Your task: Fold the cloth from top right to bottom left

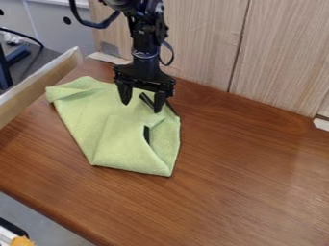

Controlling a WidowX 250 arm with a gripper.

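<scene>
My gripper (141,107) hangs over the upper right part of the green cloth (112,132), its two fingers apart and pointing down. Whether the fingertips touch the fabric I cannot tell. The cloth lies on the wooden table, with a loose, raised left top corner and a narrower bottom edge. A diagonal fold runs down its right side, beside a dark strip (146,134). Another dark strip shows between and behind the fingers, and the arm hides part of the cloth's top edge.
The brown table (257,168) extends right and in front of the cloth. Pale wooden panels (199,43) stand behind it. A light wooden board (38,89) runs along the left side, with dark equipment beyond. The table's front edge crosses the lower left.
</scene>
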